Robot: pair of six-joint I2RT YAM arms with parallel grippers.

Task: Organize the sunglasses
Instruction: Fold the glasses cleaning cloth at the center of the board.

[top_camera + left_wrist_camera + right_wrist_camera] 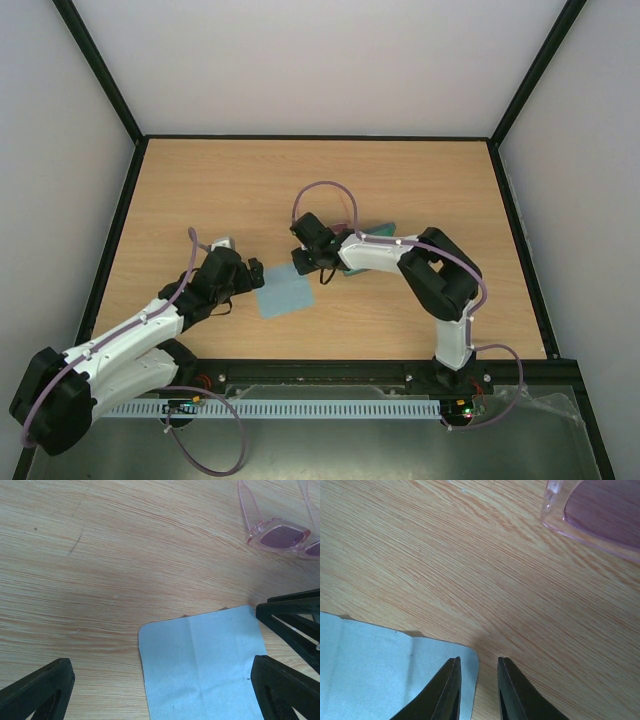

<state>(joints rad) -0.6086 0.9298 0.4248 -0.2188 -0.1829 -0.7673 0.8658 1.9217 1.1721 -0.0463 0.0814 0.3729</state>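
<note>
The sunglasses (280, 532) have a translucent pink frame and purple lenses and lie on the wooden table; one lens also shows in the right wrist view (602, 507). In the top view they are partly hidden by the right arm. A flat light-blue cloth (283, 296) lies between both grippers. My left gripper (255, 273) is wide open over the cloth's left part (200, 665), empty. My right gripper (303, 265) has its jaws a narrow gap apart, low over the cloth's far right corner (395, 675), holding nothing. The sunglasses lie just beyond that corner.
A blue-grey case (378, 228) lies behind the right arm, mostly hidden by it. The right gripper's black fingers (295, 615) show at the right edge of the left wrist view. Black frame rails border the table.
</note>
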